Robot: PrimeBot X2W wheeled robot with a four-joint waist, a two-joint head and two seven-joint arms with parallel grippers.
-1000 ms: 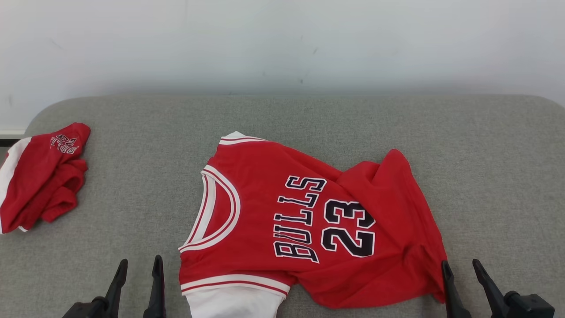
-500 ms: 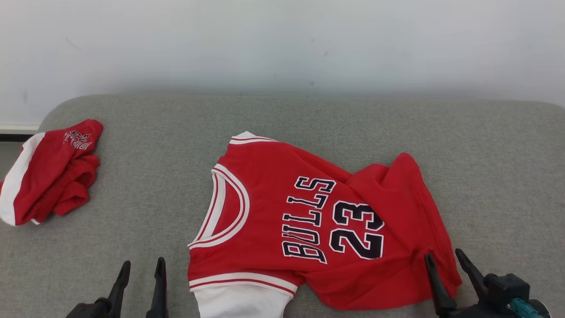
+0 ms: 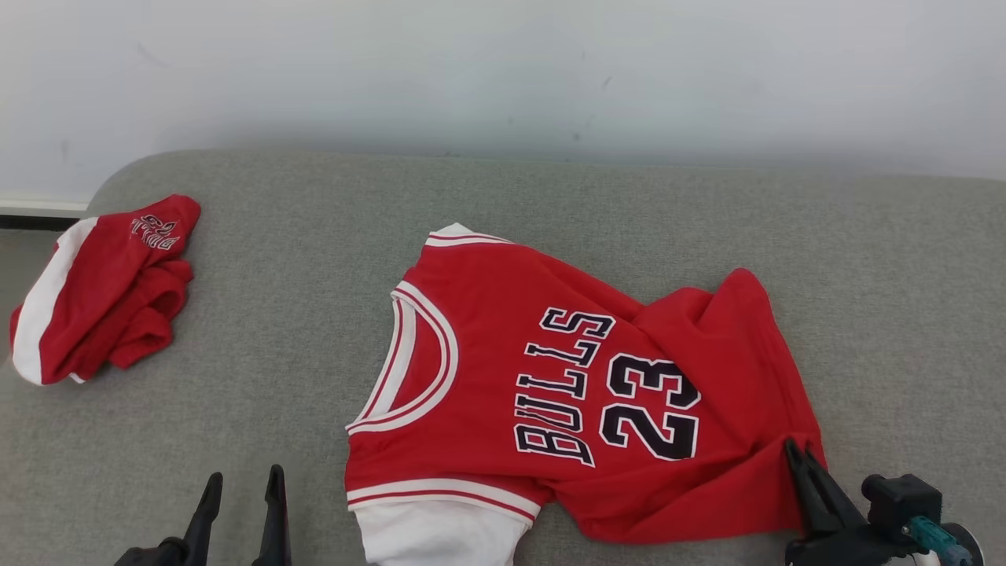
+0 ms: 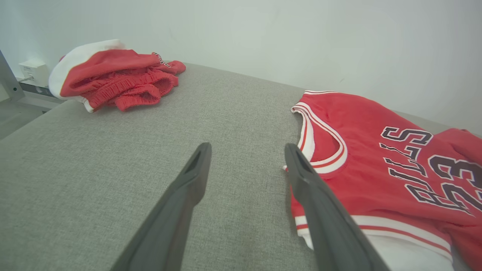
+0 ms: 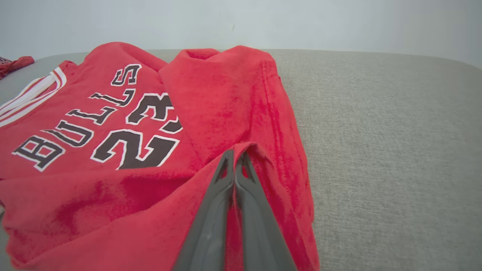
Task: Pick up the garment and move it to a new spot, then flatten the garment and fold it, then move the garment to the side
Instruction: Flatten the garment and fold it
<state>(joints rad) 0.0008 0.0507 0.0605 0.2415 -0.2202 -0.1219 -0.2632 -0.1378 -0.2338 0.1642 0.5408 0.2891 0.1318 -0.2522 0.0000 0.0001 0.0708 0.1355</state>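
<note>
A red Bulls 23 jersey (image 3: 566,385) with white trim lies on the grey cushion, collar to the left, its right half bunched and folded over (image 5: 226,94). My right gripper (image 3: 795,450) is shut on a pinch of the jersey's hem fabric at the lower right corner (image 5: 235,154). My left gripper (image 3: 242,481) stands open over bare cushion, just left of the jersey's collar (image 4: 320,135), touching nothing (image 4: 246,150).
A second crumpled red and white garment (image 3: 102,291) sits at the cushion's far left edge (image 4: 116,75). The grey cushion (image 3: 904,314) runs back to a white wall. A white outlet box (image 4: 34,71) and floor lie beyond the left edge.
My right gripper moved in over the jersey's lower right corner and closed on the fabric. The camera shifted, sliding the scene rightward. The left gripper stayed open in place.
</note>
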